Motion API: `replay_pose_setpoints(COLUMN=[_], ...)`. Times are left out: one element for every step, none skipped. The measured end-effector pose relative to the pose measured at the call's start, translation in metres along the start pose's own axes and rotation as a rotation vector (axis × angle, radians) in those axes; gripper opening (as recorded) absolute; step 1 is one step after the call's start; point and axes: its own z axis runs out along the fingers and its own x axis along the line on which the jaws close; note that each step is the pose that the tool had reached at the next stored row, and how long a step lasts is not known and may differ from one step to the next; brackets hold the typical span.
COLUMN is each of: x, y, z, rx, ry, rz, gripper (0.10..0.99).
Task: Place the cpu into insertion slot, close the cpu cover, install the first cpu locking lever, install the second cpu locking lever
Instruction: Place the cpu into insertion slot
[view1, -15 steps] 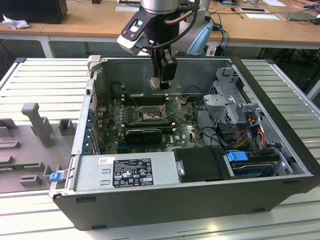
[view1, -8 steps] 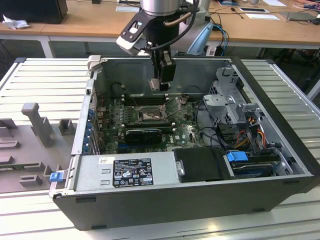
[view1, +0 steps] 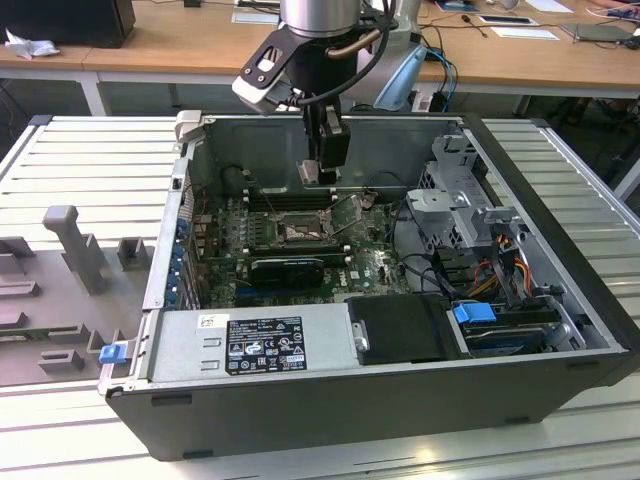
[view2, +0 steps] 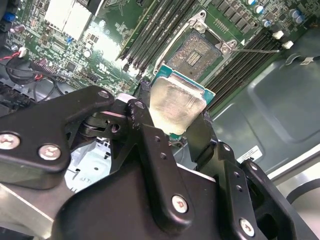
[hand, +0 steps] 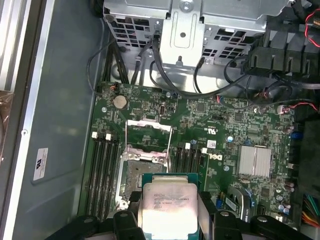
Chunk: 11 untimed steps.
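You have a slatted metal bench (view1: 90, 160) under even light; wooden desks (view1: 170, 40) behind carry papers (view1: 525, 32).

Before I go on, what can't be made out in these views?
- First wrist view: the cpu in the gripper covers part of the insertion slot.
- Second wrist view: the cpu's underside faces away, and the fingers hide its gripped edges.
- Exterior view: the cpu's exact height above the slot is hard to judge.
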Motion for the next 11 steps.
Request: replay_pose_setpoints(x=[0.0, 0.0, 0.0, 0.0, 0.0, 0.0, 0.0, 0.0, 0.0, -0.0001, -0.0001], y=[0.0, -0.0001, -0.0001, -0.0002, -0.0002, -0.0002, -0.0003, -0.0003, -0.0003, -0.0003, -0.0004], z=[0.0003, 0.0007, 0.0013, 0.0018, 0.0021, 0.0023, 0.0026, 0.0029, 0.0034, 0.0037, 0.0042], rx=[0.0, 0.0, 0.0, 0.0, 0.0, 0.001, 0.0, 0.0, 0.0, 0.0, 0.0], ry=[-0.0002, -0.0004, -0.0004, -0.0006, -0.0009, -0.001, -0.0008, -0.0009, -0.0008, -0.001, -0.0011], rz=[0.002, 0.004, 0.006, 0.007, 0.008, 0.009, 0.009, 0.01, 0.011, 0.012, 0.013], gripper=[0.529, 0.529, 0.529, 0.529, 0.529, 0.529, 0.529, 0.529, 0.529, 0.529, 0.529])
